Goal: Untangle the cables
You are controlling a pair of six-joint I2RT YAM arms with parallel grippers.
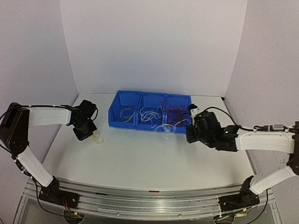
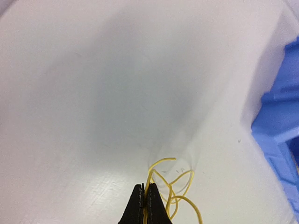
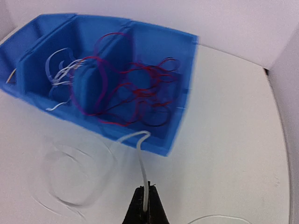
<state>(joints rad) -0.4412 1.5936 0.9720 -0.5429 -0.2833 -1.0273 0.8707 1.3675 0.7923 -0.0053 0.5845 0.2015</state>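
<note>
Cables (image 1: 150,114) are found in three places: most are heaped in a blue bin (image 1: 125,99) at the far middle of the table (image 1: 140,163), and one is gripped by each arm. The bin is divided into three compartments side by side. Pale loops are seen in the left one, white cables (image 1: 148,115) in the middle one and red cables (image 1: 175,113) in the right one. In the right wrist view the red cables (image 3: 135,88) are shown as a loose tangle of loops that fills the right compartment and rises above the divider. That view is blurred, so single strands cannot be followed.

The left gripper (image 1: 88,135) is positioned low at the table, left of the bin and well apart from it. Its jaws are closed on a yellow cable (image 2: 170,186). One strand is pinched between the fingertips, and the small loops hang in the air above the table just beyond them.

The right gripper (image 1: 188,135) is positioned just in front of the bin's right end. Its jaws are clamped on a white cable (image 3: 144,179). This cable is run from the fingertips up toward the bin's near wall, where it is curved over to the left at the foot of the right compartment. Whether it touches the wall cannot be told. Faint, blurred white loops (image 3: 70,179) are seen in the air above the table to the left of this strand, in front of the bin.
</note>
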